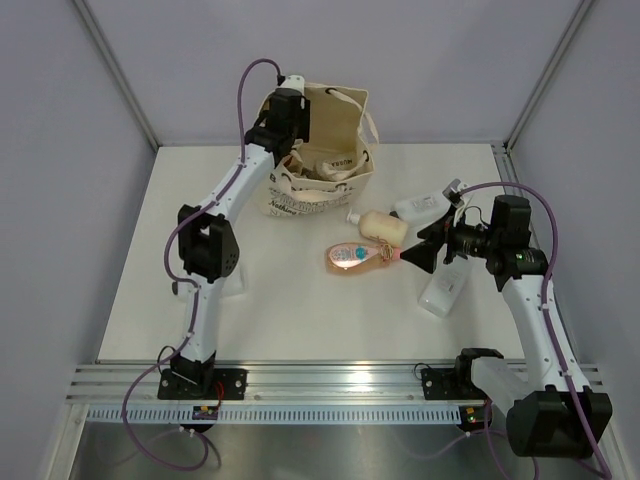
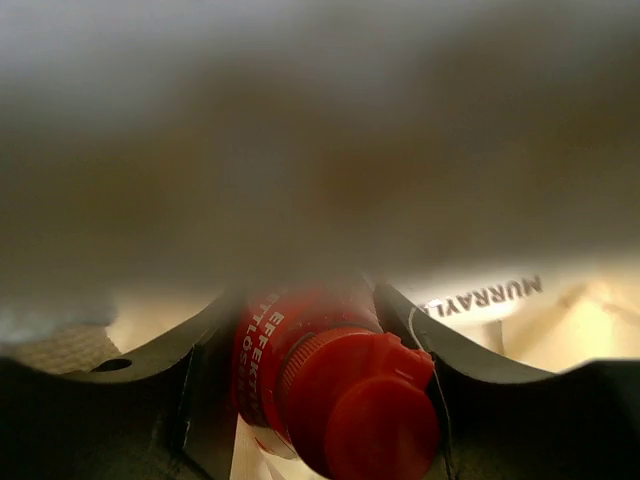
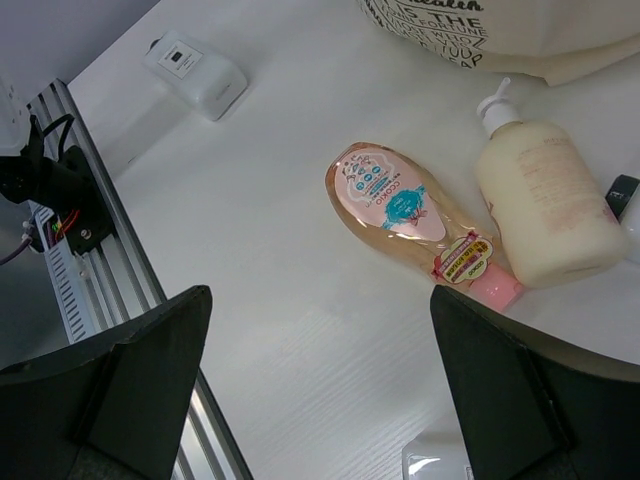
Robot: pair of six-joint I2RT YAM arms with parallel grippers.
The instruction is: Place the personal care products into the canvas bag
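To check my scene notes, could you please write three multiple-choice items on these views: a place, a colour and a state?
1. Where is the left pincer? A. at the bag B. beside the pink bottle C. at the table's near edge
2. What colour is the bottle it holds? A. white B. red C. beige
3. How is the right pincer? A. shut on the pink bottle B. shut, empty C. open
1 A: the top view shows it at the bag's mouth. 2 B: red cap and body sit between its fingers. 3 C: its fingers stand wide apart.
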